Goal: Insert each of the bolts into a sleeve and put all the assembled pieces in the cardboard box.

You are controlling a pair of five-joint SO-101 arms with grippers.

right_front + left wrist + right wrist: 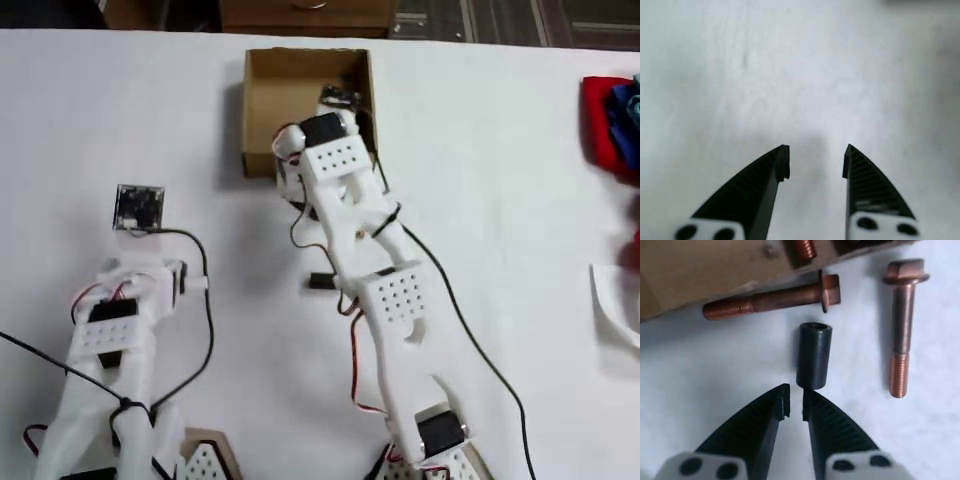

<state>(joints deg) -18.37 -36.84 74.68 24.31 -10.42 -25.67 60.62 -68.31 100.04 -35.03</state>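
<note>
While bolts (pixel 903 325) look coppery, sleeve (pixel 814 356) looks black.

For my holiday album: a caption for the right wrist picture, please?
Right gripper faces a black cylindrical sleeve near two copper-coloured bolts on a white table.

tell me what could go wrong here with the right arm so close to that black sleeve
1. The right fingers are barely parted, a gap narrower than the black sleeve; advancing like this would likely shove it, not grip it.
2. The sleeve lies loose between the bolt beside the cardboard box and the other bolt; a nudge could roll it into either.
</note>
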